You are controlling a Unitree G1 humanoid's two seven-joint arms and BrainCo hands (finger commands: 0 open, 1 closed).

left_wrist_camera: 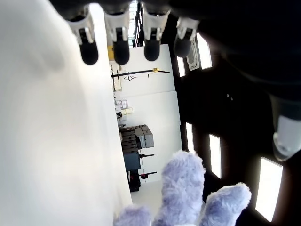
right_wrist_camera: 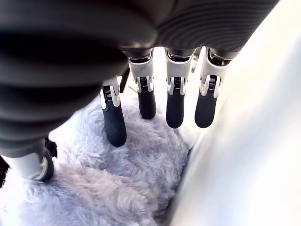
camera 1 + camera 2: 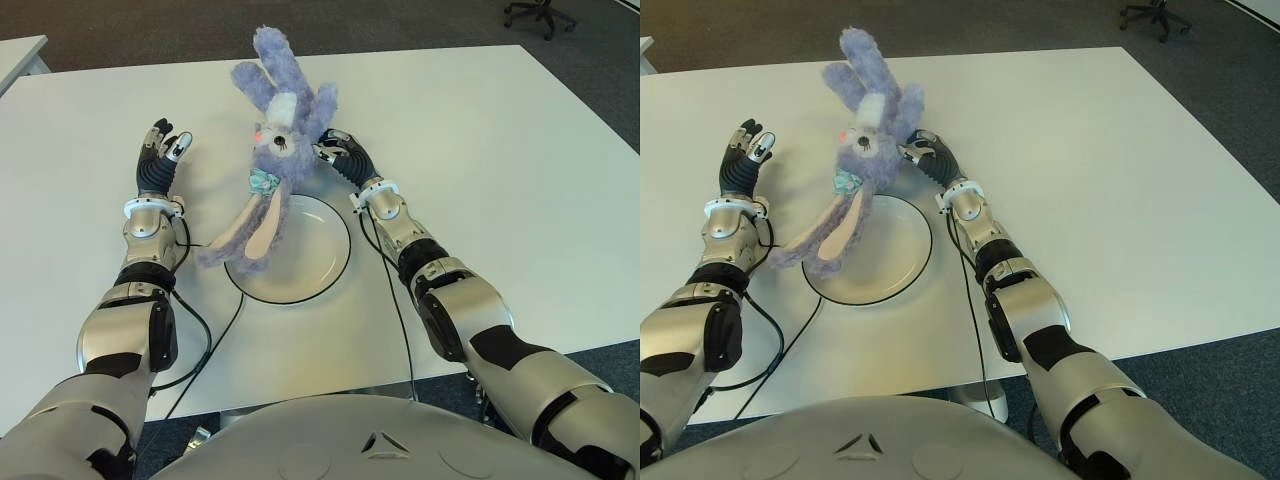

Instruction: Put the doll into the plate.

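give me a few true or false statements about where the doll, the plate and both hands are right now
1. The right hand is at the purple doll's head, fingers against its fur. True.
2. The left hand grips the doll's ear. False: it shows left of the doll, apart from it, fingers extended and holding nothing.
3. The doll lies wholly inside the white plate. False: only its long ears overlap the plate; its head is beyond the far rim.
4. The plate sits on the white table between the two arms. True.
5. The plate is stacked on a second plate. False: only one is visible.
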